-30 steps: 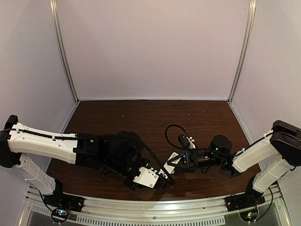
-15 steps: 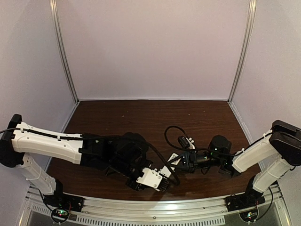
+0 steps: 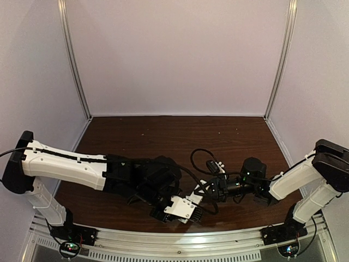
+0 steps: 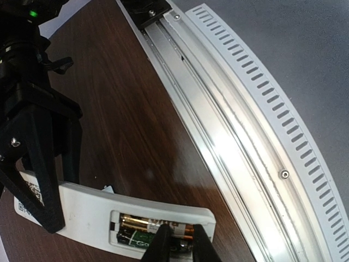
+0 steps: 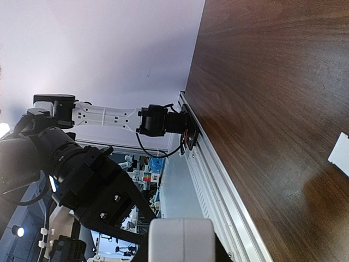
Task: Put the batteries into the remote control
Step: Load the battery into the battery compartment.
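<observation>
- Held back-up above the dark wooden surface (image 4: 125, 98), just beside the metal rail (image 4: 218, 131), the remote control (image 4: 87, 210) shows its open recess.
- Both batteries (image 4: 150, 229) sit side by side in that recess.
- The right gripper (image 4: 61, 199) has its jaws clamped across the remote control's opposite end.
- The left gripper (image 4: 178, 243) holds its jaws narrowly parted over the batteries' end; whether they pinch one, I cannot tell.
- A small white cover piece (image 5: 341, 154) lies flat on the wood.

left gripper (image 3: 195, 208) beside right gripper (image 3: 202, 191)
</observation>
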{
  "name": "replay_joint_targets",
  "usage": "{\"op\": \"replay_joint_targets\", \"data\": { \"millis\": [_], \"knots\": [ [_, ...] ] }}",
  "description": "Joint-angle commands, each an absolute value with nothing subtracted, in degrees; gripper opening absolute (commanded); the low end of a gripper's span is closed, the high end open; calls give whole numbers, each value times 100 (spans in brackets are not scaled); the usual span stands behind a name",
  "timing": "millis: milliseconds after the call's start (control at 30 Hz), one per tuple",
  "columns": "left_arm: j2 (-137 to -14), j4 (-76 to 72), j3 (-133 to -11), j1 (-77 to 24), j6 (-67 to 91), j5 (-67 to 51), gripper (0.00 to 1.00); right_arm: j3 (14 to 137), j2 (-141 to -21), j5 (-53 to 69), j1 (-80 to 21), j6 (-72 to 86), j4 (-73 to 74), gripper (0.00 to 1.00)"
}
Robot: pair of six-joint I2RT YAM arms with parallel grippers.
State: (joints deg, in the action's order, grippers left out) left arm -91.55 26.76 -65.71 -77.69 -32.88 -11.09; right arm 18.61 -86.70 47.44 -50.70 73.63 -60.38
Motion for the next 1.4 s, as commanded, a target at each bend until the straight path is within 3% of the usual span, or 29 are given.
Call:
{"op": "replay_joint_targets", "data": {
  "millis": [0, 533, 1133, 1367],
  "knots": [
    [-9510, 2693, -6759, -7751, -3191, -882, 18, 1995, -8470, 4794, -5125, 7459, -6583, 0],
    [-9868, 2839, -6817, -7754, -3001, -360, 8, 1995, -8064, 4781, -5115, 7264, -6205, 0],
    [-9460, 2355, -6297, -7300, -2694, -1164, 6, 2189, -7971, 5183, -5335, 7486, -7029, 0],
    [-9030, 2146, -6370, -7310, -2780, -1119, 26, 2242, -7864, 4857, -5307, 6838, -5764, 0]
  ]
}}
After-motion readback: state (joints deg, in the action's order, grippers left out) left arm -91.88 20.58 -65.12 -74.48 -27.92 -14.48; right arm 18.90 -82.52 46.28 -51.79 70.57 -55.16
